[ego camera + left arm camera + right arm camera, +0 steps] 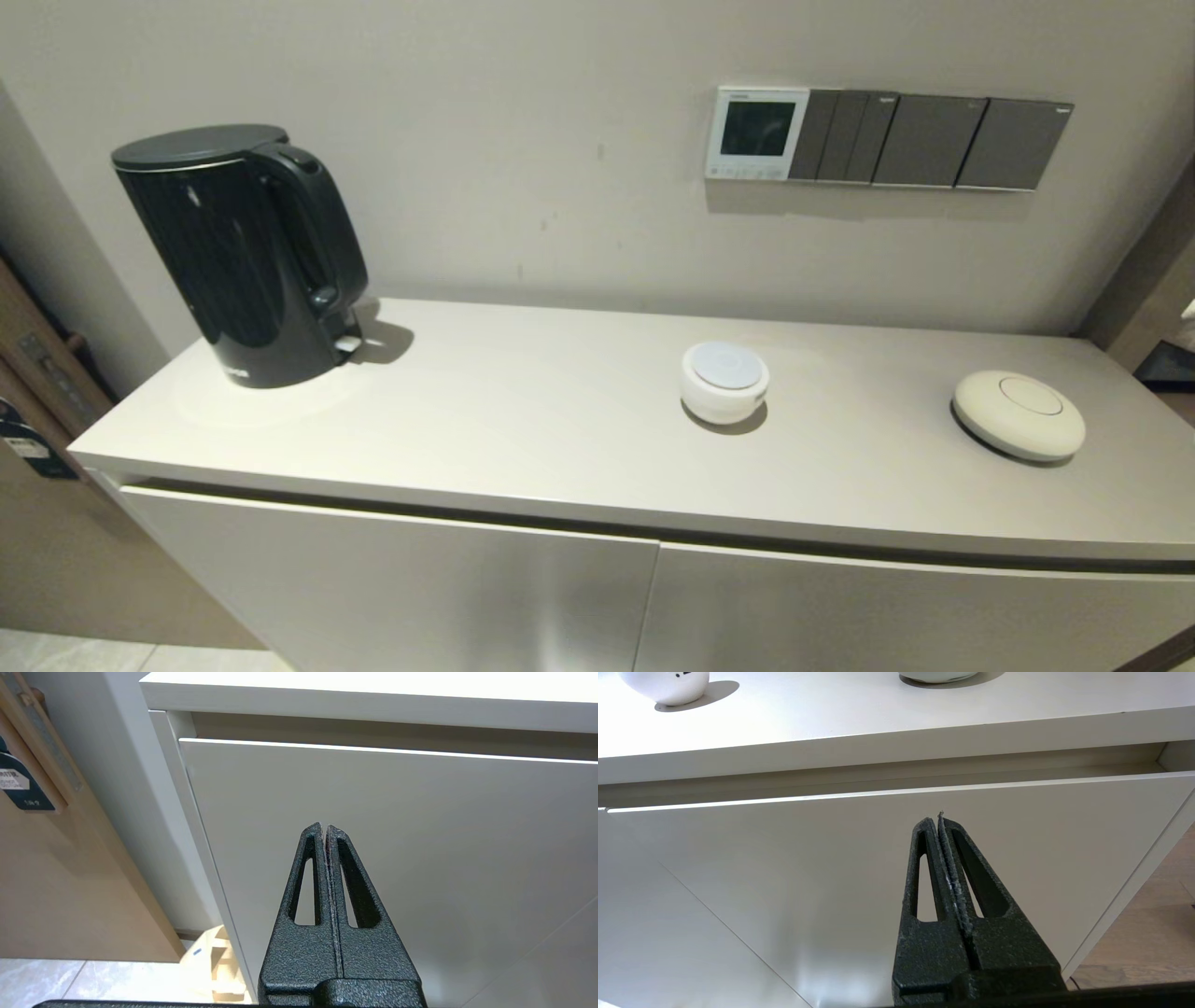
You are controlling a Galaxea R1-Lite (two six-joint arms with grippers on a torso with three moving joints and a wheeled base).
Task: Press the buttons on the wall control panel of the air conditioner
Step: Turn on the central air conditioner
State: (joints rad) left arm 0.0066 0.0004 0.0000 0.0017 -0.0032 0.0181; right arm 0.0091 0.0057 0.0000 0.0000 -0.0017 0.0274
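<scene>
Both tools hang low before the cabinet doors, left tool (pixel 324 828) and right tool (pixel 941 819) each pressed together, empty. No press has begun. Next, one closed tip must rise above the tabletop (pixel 523 439) to the buttons (pixel 745 172) along the wall control panel (pixel 756 133).

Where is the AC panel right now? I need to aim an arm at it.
In the head view the panel is on the wall, right of centre above the counter, touching the left end of the grey switch plates.

Kettle (pixel 245 257): glossy black plastic. Cabinet top (pixel 523 420): smooth matt. Left gripper (pixel 324 830), right gripper (pixel 939 822): rough-textured black. Switch plates (pixel 934 140): matt grey.
</scene>
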